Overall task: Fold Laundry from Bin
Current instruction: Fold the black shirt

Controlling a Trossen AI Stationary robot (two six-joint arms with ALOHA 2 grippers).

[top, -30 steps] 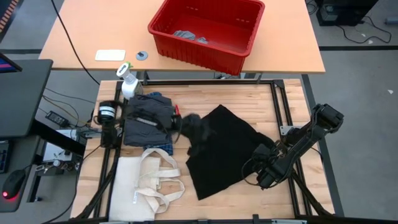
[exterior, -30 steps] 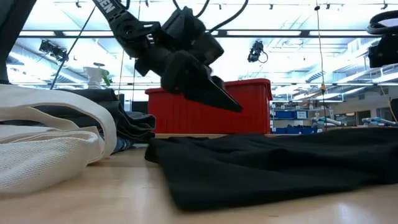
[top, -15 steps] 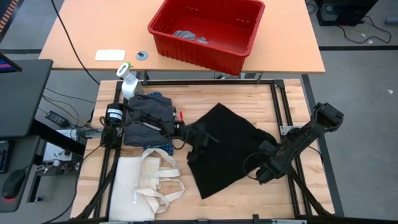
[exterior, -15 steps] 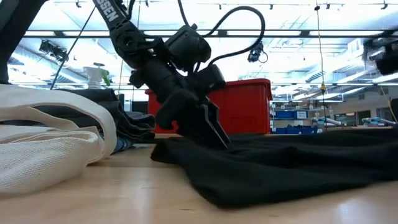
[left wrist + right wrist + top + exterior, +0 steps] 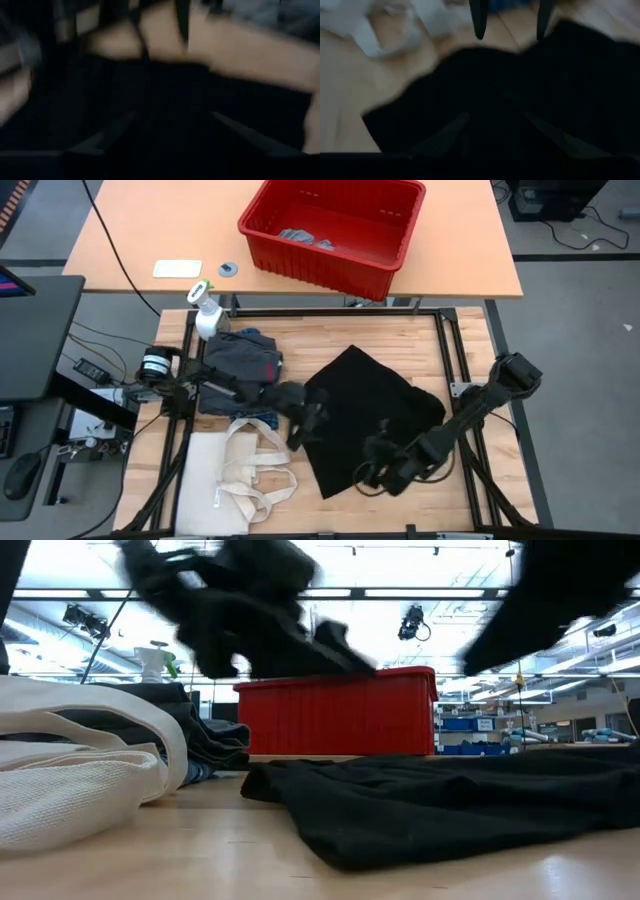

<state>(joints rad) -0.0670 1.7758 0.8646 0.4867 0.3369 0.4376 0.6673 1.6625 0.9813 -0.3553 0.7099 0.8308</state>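
A large black piece of laundry (image 5: 375, 405) lies spread flat on the wooden table. My left gripper (image 5: 300, 425) hovers open over its left edge, and the left wrist view shows its fingers (image 5: 174, 117) apart above black cloth. My right gripper (image 5: 372, 473) hovers open over the near edge, fingers (image 5: 496, 117) apart above the cloth. In the low view both arms are blurred and clear of the garment (image 5: 440, 805). A dark grey piece on a blue plaid shirt (image 5: 240, 365) lies folded at the left. The red bin (image 5: 335, 225) stands on the far table with light grey pieces (image 5: 305, 237) in it.
A cream tote bag (image 5: 240, 470) with long handles lies at the near left, close to my left gripper. A white spray bottle (image 5: 205, 310) stands at the far left corner. A white card (image 5: 177, 268) and a small disc (image 5: 228, 269) lie beside the bin.
My left gripper has gone toward the near edge along the black piece's left side, dipped onto the cloth and risen clear again. My right gripper has swept toward the table's left along the garment's near edge, turning as it went. The garment's near left edge has shifted a little.
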